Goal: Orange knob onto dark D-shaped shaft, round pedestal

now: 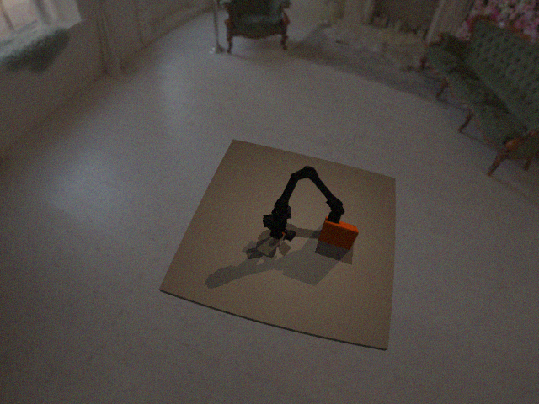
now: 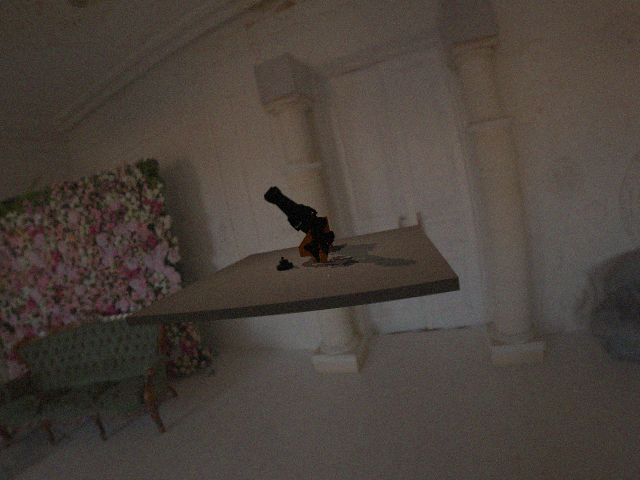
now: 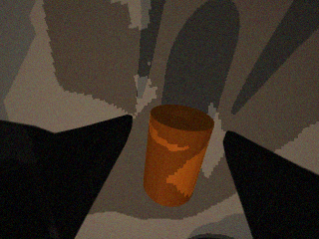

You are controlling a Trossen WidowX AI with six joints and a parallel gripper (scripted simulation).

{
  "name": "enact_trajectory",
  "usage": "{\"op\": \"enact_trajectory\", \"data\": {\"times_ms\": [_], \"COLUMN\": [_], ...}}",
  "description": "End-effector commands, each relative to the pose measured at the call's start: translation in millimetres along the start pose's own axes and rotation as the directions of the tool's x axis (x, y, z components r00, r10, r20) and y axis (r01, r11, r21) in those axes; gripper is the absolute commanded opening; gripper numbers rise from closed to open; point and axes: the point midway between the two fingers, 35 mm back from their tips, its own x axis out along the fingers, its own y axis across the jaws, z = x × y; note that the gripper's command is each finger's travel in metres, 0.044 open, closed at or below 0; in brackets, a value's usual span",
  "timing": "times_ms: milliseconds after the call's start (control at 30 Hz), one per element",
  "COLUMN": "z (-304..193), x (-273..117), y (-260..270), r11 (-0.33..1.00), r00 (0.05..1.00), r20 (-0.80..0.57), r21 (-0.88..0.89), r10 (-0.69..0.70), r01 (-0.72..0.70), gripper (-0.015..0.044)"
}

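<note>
Knob [image 1: 283, 235] [image 3: 171, 161]: on the worktop [image 1: 243, 173] [image 2: 232, 291] [image 3: 115, 229], roughly mid-board in top, well in from the left and right edges. Not on the shaft.

Gripper [image 1: 283, 235] [image 2: 319, 255] [image 3: 177, 128]: fingers spread, one each side of the knob, gap visible both sides. Nothing pinched.

Progress: I'd call this the pre-grasp. Left to do: grip, lift, carry over the shaft, find the flat by turning, push down to the pedestal, release.

Pedestal [image 2: 284, 265]: exterior only, in from the near edge, closer to that edge's left corner than the gripper is. Top loses it, likely behind the arm [image 1: 319, 187] [image 2: 294, 209]. Wrist has a dark arc at the bottom of frame; can't say what it is.

Wrist is the only view with finger clearance and the knob's end face; hole flat not readable. Top shows just an orange sliver. Exterior has the knob mixed in with the orange base [image 1: 338, 235]; can't separate them. Top puts that base toward the worktop's right edge.
</note>
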Motion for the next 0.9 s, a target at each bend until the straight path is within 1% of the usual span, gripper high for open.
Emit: {"op": "enact_trajectory", "data": {"times_ms": [0,33,300,600,733,867], "z": [-0.5,-0.5,-0.5,-0.5,-0.9,-3.4], "x": [0.9,0.9,0.9,0.9,0.3,-2.1], "y": [0.2,0.2,0.2,0.2,0.2,0.2], "r11": [1.000,1.000,1.000,1.000,1.000,1.000], "r00": [1.000,1.000,1.000,1.000,1.000,0.998], "r20": [-0.003,-0.003,-0.003,-0.003,0.008,0.064], "r21": [-0.007,-0.007,-0.007,-0.007,-0.004,-0.002], "r10": [-0.003,-0.003,-0.003,-0.003,-0.002,0.000], "r01": [0.003,0.003,0.003,0.003,0.002,0.000], "gripper": [0.0256,0.0240,0.0240,0.0181,0.0181,0.0181]}}
